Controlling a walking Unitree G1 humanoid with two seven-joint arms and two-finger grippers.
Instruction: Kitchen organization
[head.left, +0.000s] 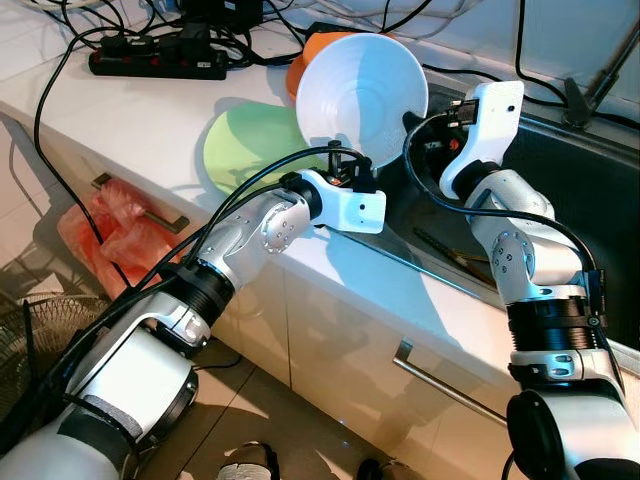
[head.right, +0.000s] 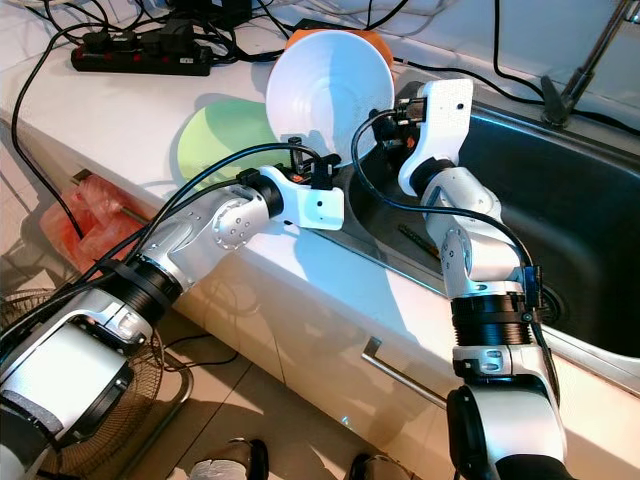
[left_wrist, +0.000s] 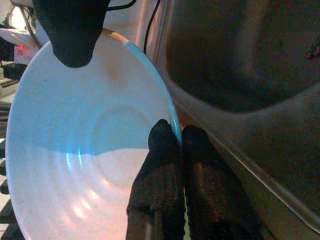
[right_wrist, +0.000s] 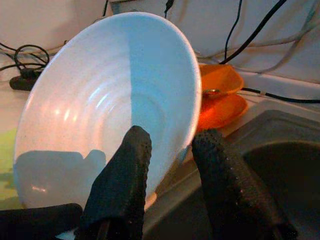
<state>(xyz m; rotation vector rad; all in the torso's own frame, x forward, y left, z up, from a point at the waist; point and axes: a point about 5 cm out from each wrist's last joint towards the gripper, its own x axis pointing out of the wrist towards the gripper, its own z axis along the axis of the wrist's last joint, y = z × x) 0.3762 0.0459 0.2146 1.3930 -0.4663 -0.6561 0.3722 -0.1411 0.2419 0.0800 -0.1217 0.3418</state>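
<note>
Over sink (head.left: 560, 190) edge: left claw (left_wrist: 172, 137) pinches white bowl rim, right claw (right_wrist: 167, 150) open astride it.

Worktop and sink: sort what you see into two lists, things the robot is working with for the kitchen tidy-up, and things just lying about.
In use:
white bowl, held tilted at the sink's edge
left claw, shut on its rim
right claw, astride its rim
sink

Lying about:
green plate
orange bowls
power strip
cables
red bag
fan
</note>
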